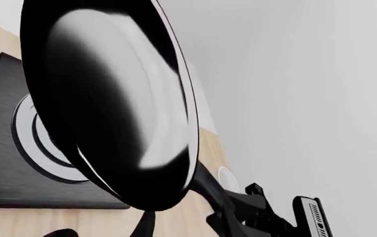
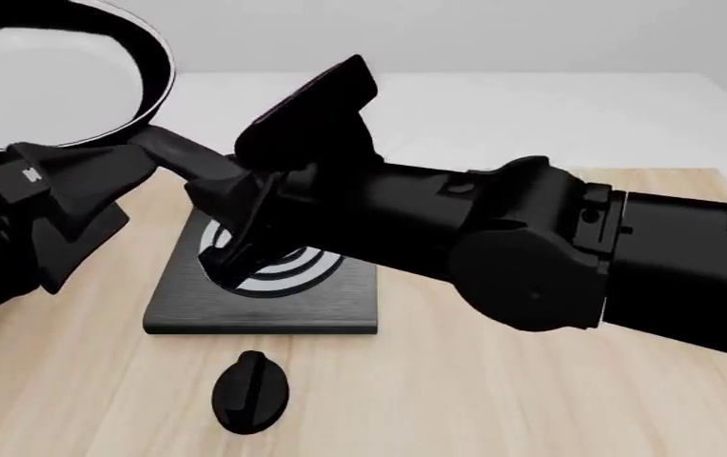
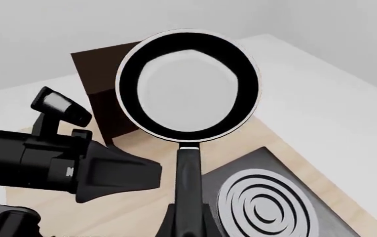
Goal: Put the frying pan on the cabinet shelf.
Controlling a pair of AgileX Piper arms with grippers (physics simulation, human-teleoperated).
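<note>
**Pan aloft, cabinet behind it**

While the pan (image 2: 47, 81) hangs high at the front view's upper left, the right gripper (image 2: 230, 224) has its jaws closed on the handle, clear of the stove plate (image 2: 262, 309) below. The left gripper (image 2: 66, 190) sits just beside the handle; whether its jaws are open, I cannot tell. In the right wrist view the dark cabinet (image 3: 99, 94) shows behind the pan, at upper left. A black knob (image 2: 250, 390) lies on the worktop (image 2: 529, 400), out of the way.
</note>
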